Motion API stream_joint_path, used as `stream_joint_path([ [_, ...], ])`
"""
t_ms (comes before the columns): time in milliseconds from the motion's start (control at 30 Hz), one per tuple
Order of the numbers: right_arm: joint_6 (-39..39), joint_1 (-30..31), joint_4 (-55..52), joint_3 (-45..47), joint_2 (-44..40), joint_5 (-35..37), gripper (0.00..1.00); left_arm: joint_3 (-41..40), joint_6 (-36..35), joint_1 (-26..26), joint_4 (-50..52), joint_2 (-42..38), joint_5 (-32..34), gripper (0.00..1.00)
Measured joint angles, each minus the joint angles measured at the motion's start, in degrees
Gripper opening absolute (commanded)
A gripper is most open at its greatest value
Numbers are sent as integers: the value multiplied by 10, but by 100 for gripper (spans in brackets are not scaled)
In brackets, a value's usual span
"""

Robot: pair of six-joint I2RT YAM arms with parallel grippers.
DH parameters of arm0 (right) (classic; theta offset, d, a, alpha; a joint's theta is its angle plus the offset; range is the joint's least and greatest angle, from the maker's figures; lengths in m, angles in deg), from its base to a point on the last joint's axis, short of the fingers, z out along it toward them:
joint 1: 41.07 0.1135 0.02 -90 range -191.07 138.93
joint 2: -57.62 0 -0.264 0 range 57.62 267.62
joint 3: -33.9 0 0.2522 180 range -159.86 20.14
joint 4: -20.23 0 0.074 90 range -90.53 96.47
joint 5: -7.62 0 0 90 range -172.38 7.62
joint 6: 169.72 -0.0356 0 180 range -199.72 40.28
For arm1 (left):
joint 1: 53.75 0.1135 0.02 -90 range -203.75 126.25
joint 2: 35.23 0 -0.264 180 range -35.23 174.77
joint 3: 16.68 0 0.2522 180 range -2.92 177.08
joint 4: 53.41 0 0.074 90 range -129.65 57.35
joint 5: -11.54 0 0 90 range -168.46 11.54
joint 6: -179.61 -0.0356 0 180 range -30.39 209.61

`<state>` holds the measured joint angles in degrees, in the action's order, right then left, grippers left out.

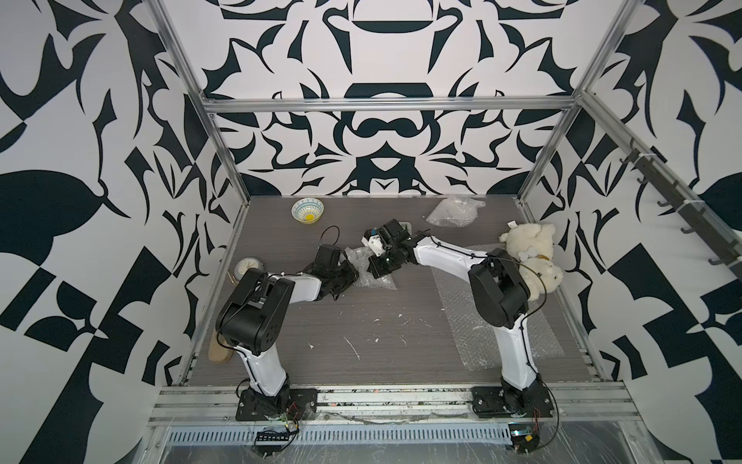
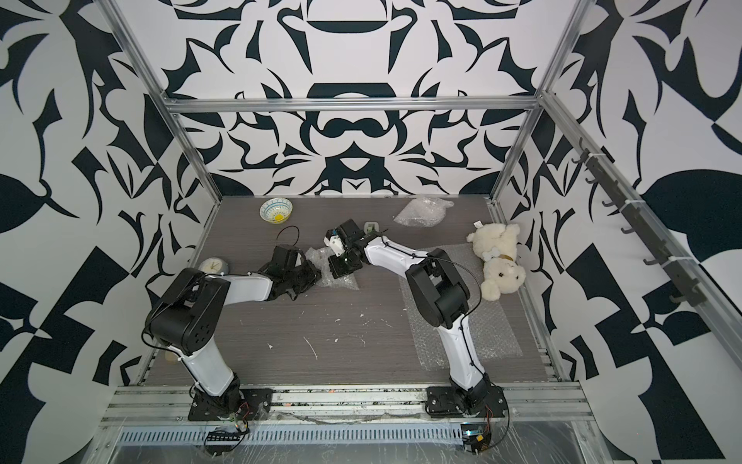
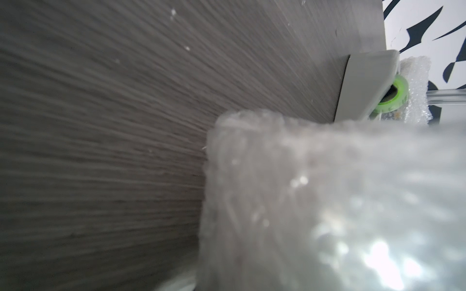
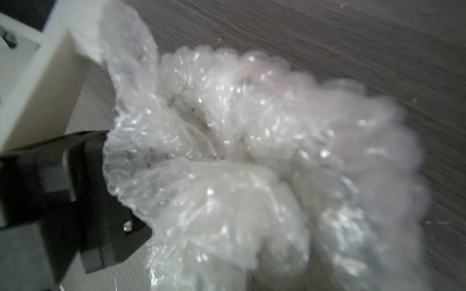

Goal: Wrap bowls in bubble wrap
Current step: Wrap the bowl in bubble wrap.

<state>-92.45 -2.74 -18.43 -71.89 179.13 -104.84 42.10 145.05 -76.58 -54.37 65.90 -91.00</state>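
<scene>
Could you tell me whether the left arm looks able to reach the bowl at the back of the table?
Probably yes: the bowl stands alone on open table, with nothing between it and the left claw, though that claw is occupied at the crumpled bubble wrap.

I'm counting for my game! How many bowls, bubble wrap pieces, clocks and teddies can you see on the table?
Bowl in plain sight: 1
Bubble wrap pieces: 3 (back bundle, middle bundle, flat sheet)
Alarm clock: 1
Teddy bear: 1
Total: 6
</scene>
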Motion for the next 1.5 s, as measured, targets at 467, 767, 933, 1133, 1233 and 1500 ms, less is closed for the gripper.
stream_joint_path([
  [467,8,1,-88,7,-93,1,0,82,-97,-6,160,-1,24,2],
  [767,42,2,-163,-66,-62,13,0,111,-148,-33,204,-1,29,2],
  [933,61,-9,-200,-113,-26,12,0,116,-175,-41,208,-1,32,2],
  [1133,69,-26,-224,-144,20,-5,0,116,-203,-53,214,-1,40,0],
  [1233,69,-28,-234,-162,49,-17,0,116,-219,-57,223,-1,48,0],
  [1500,64,-30,-251,-175,87,-59,0,102,-250,-57,251,-24,52,0],
])
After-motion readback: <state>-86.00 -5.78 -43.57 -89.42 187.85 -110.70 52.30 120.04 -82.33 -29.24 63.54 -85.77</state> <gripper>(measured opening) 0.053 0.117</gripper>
